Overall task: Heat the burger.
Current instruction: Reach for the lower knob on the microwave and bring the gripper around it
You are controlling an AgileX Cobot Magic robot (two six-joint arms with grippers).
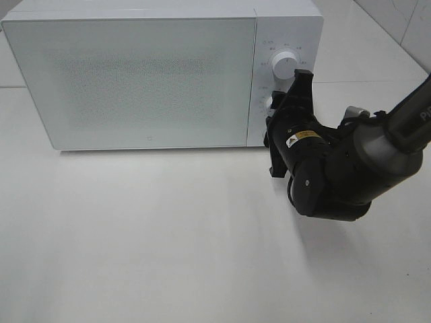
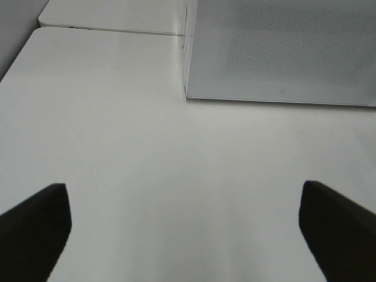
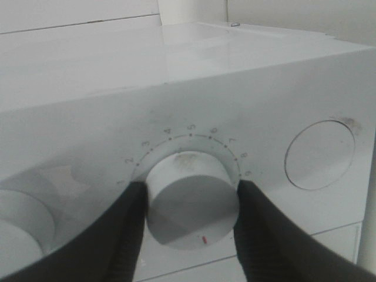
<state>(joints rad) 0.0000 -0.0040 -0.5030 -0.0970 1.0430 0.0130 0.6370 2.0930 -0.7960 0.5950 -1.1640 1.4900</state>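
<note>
- One white microwave stands at the back of the table with its door closed. The dotted door panel shows nothing of the inside.
- One black arm shows in the high view, reaching in from the right to the microwave's control panel.
- Two grippers:
  - The right gripper is clamped on the lower dial, with one black finger pressed to each side of it.
  - The left gripper hangs over bare table with its jaws spread wide and nothing between them. The microwave's front corner is ahead of it.
- Two white dials sit on the panel: the upper dial, which is free, and the lower one, which is ringed with printed numbers.
- One flat round disc is set in the panel beside the held dial.
- The burger shows in no view, so I cannot tell where it is.
- The table is smooth, glossy white, and a seam crosses it on the right.
- Pale tiles show at the far right corner.
</note>
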